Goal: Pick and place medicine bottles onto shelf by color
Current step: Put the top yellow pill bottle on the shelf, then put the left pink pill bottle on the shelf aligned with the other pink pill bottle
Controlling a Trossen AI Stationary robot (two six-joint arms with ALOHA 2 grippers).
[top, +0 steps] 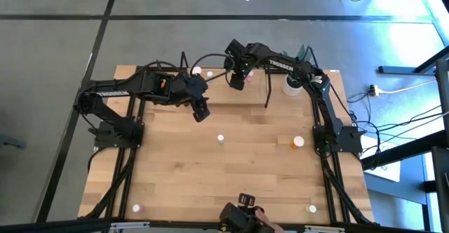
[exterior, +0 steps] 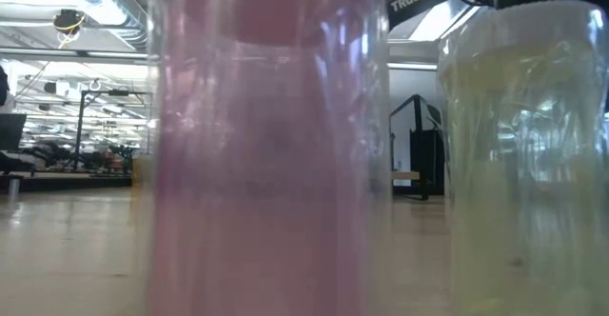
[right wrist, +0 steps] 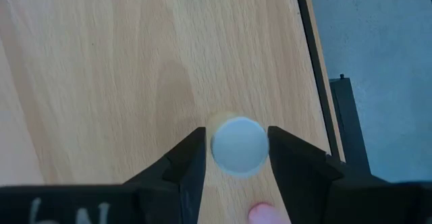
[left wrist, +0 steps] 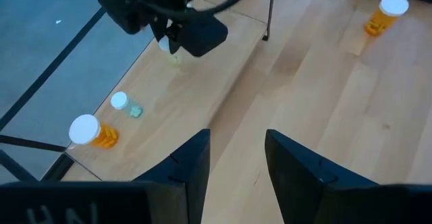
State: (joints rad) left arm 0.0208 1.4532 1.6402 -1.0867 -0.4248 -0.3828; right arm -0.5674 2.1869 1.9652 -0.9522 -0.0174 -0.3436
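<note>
Farthest from the shelf point(left wrist: 202, 82), hard against the low cam, stand a pink bottle point(exterior: 266, 164) and a pale bottle point(exterior: 523, 164). Both are untouched and prob. waiting their turn.

Mid-table, well short of the shelf, two more are left to sort: a whitish bottle point(top: 220, 140) and an orange bottle point(top: 298, 142), which stands upright in the L wrist view.

L gripper point(left wrist: 236, 163) hangs over bare table just in front of the shelf, fingers spread w/ nothing between them. It looks parked, leaving the R arm room to work.

On the shelf board, toward one end, an orange one point(left wrist: 91, 133) and a small green one point(left wrist: 125, 104) stand side by side but apart, i.e. colours are being given their own spots.

R gripper point(right wrist: 236, 150) is over the shelf, further along the board from that pair. Its fingers close on either side of the white cap of the held bottle point(right wrist: 237, 146). The grip is from above, so the bottle stays upright and goes down base first. Its base is at or v. near the board, so placing seems nearly done. Body colour is hard to tell, poss. pale green. A pink object point(right wrist: 260, 214) shows just beside it; can't tell what it is.
</note>
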